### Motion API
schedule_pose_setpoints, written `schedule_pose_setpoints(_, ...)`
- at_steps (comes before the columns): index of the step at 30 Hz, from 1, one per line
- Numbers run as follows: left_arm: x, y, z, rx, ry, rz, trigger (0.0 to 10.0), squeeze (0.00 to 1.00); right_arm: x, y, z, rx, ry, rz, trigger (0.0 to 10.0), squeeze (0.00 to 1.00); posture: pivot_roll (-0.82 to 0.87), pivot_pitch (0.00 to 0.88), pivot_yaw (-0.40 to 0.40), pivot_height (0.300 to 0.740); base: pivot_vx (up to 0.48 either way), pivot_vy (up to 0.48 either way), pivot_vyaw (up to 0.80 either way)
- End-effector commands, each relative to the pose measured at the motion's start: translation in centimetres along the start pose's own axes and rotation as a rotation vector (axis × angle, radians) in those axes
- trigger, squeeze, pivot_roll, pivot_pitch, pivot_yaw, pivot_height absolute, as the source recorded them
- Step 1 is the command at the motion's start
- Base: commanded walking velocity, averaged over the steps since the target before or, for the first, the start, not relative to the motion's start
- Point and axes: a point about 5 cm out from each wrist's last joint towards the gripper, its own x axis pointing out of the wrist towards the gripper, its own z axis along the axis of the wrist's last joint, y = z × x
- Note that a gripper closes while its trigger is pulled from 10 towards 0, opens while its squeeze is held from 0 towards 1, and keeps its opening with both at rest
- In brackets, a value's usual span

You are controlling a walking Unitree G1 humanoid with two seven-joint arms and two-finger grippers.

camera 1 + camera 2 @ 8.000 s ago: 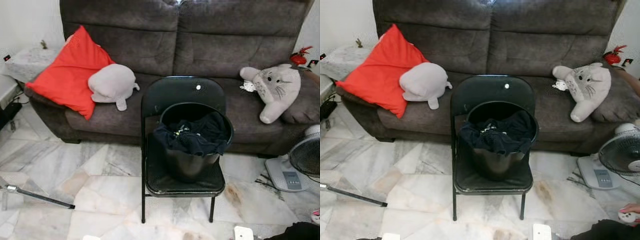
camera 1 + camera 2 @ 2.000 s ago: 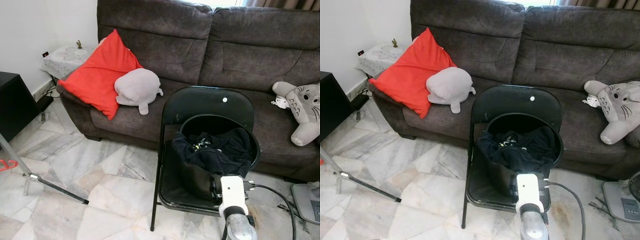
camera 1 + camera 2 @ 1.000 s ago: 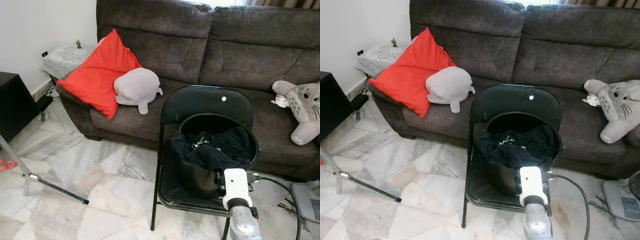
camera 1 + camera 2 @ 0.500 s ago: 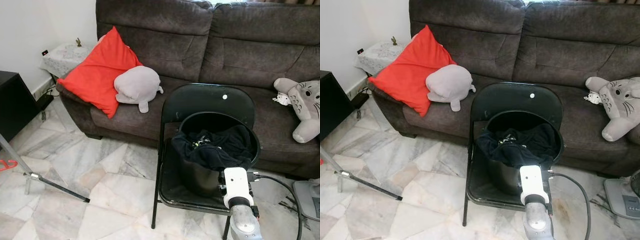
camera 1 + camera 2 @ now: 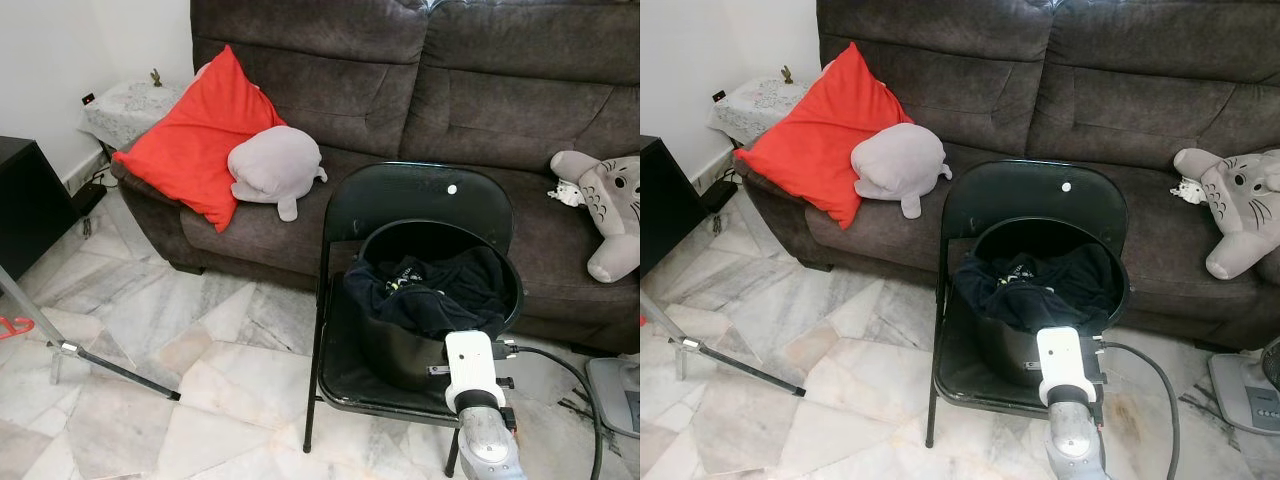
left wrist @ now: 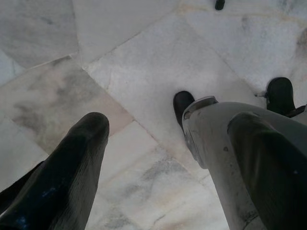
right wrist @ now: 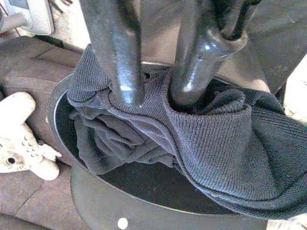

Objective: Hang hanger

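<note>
We are bringing our right gripper (image 7: 153, 98) forward over the round black plastic bucket (image 5: 505, 268) on the black metal folding chair (image 5: 400, 200); eight seconds ago only the white end of the arm was in sight. Its fingers (image 7: 120, 52) are now pressing into the dark knitted garment (image 7: 216, 139). We are also standing closer and further left than before.

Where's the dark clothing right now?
The dark clothing sits in the black bucket on the folding chair before the sofa, with the right gripper pressing into it.
</note>
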Motion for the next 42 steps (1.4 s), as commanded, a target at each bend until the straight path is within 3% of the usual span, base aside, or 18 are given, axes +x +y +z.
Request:
schedule_pose_setpoints(1,-0.3,-0.1,-1.1,0.004,0.043,-0.002,10.0,0.00,0.1,0.1,-0.1,-0.010,0.001,0.001,0.0,0.00,-0.08,0.117,0.016,0.740,0.000,0.000,0.00)
schedule_pose_setpoints(11,-0.3,0.2,-1.1,0.007,0.046,0.001,10.0,0.00,0.1,0.0,0.1,-0.016,-0.012,0.001,0.0,0.00,-0.08,0.116,0.016,0.740,0.000,0.000,0.00)
schedule_pose_setpoints(19,-0.3,0.3,-1.2,0.011,0.048,0.003,10.0,0.00,0.2,-0.5,1.4,-0.042,-0.084,-0.023,0.0,0.00,-0.08,0.113,0.015,0.740,0.000,0.000,0.00)
schedule_pose_setpoints(24,-0.3,0.2,-1.2,0.011,0.051,0.003,10.0,0.00,0.2,-1.2,2.9,-0.066,-0.175,-0.063,0.0,0.00,-0.08,0.112,0.014,0.740,0.000,0.000,0.00)
schedule_pose_setpoints(26,-0.3,0.2,-1.2,0.010,0.052,0.003,10.0,0.00,0.0,-1.8,4.5,-0.078,-0.269,-0.090,0.0,0.00,-0.08,0.110,0.013,0.740,0.000,0.000,0.00)
schedule_pose_setpoints(33,-0.3,0.0,-1.2,0.010,0.053,0.002,10.0,0.00,-1.0,-1.9,7.0,-0.125,-0.413,-0.056,0.0,0.00,-0.09,0.102,0.011,0.740,0.000,0.000,0.00)
schedule_pose_setpoints(42,-0.2,-0.1,-1.1,0.011,0.050,-0.001,10.0,0.00,-1.7,-2.9,6.8,-0.160,-0.390,-0.108,0.0,0.00,-0.09,0.093,0.008,0.740,0.000,0.000,0.00)
